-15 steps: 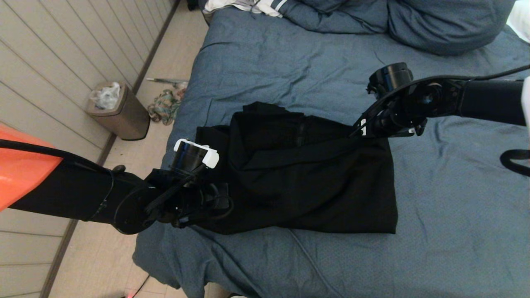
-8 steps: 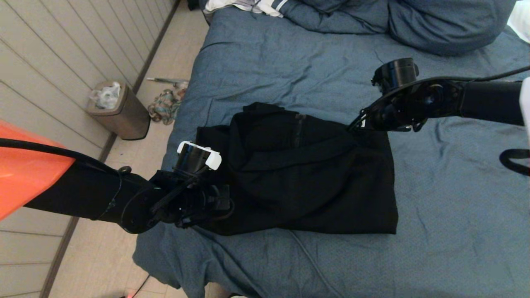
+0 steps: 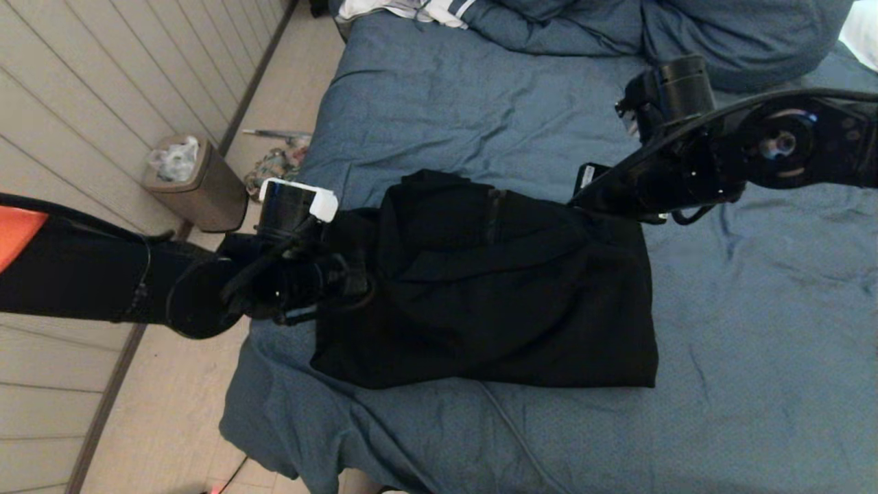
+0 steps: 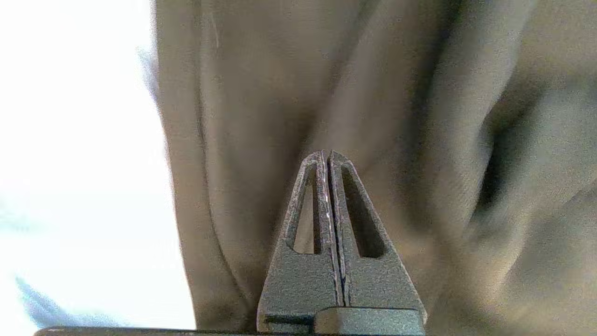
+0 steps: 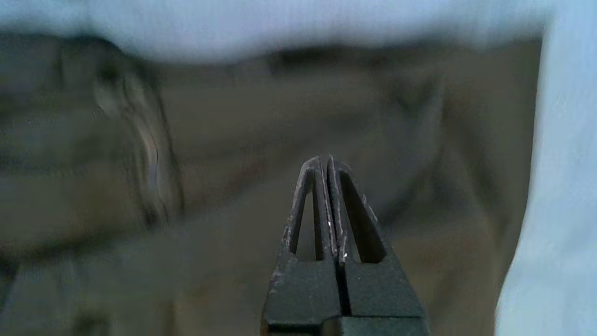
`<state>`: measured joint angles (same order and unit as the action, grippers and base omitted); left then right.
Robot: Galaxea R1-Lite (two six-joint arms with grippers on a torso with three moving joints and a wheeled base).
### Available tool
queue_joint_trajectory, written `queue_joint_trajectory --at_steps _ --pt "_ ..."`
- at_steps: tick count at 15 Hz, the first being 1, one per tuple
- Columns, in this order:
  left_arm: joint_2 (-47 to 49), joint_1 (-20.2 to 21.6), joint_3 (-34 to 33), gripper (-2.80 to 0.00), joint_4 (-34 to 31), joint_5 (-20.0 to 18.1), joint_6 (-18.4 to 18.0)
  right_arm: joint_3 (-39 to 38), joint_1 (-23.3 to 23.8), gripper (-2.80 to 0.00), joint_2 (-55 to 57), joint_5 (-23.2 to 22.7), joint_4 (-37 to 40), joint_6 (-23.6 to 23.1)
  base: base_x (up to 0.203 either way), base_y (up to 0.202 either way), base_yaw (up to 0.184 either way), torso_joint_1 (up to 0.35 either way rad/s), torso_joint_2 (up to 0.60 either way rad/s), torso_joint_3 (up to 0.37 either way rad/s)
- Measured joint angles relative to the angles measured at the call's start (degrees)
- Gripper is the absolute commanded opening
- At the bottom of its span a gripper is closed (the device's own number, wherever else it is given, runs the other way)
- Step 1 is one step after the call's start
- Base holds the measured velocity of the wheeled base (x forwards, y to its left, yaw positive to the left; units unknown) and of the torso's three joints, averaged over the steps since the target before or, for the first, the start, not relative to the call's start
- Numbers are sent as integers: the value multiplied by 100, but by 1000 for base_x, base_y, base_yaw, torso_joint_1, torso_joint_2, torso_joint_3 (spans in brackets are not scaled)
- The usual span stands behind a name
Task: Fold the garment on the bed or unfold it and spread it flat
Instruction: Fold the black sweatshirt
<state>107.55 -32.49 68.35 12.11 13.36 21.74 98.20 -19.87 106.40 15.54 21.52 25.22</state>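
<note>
The black garment (image 3: pixel 507 302) lies folded into a rough rectangle on the blue bed (image 3: pixel 754 343), near the bed's left edge. My left gripper (image 3: pixel 360 285) is at the garment's left edge, shut, its fingers pressed together with no cloth between them. In the left wrist view the shut tips (image 4: pixel 326 154) point over the dark fabric (image 4: pixel 419 93). My right gripper (image 3: pixel 582 199) hovers at the garment's far right corner, also shut and empty. The right wrist view shows its tips (image 5: pixel 328 161) just above the blurred garment (image 5: pixel 233 163).
Blue pillows (image 3: pixel 720 34) and a white striped cloth (image 3: pixel 425 10) lie at the head of the bed. On the floor to the left stand a bronze waste bin (image 3: pixel 195 182) and a multicoloured rag (image 3: pixel 274 175), beside a panelled wall.
Both arms have shifted away from me: the left gripper moved up along the garment's left edge, the right arm lifted and swung toward the pillows. The garment has stayed in place.
</note>
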Motion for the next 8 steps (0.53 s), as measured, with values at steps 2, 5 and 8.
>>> queue_joint_trajectory --at_steps 2,5,8 --pt "102 -12 845 -280 -503 -10 -104 -877 31 -280 -340 -410 -168 293 0 0 0 0 0 0" --pt "599 -210 1900 -280 -1038 -35 -250 -2230 145 -280 -794 -913 -845 445 0 0 0 0 0 0" --pt "1086 -594 2459 -280 -1158 -37 -404 -3335 111 -280 -1098 -1034 -1865 485 0 0 0 0 0 0"
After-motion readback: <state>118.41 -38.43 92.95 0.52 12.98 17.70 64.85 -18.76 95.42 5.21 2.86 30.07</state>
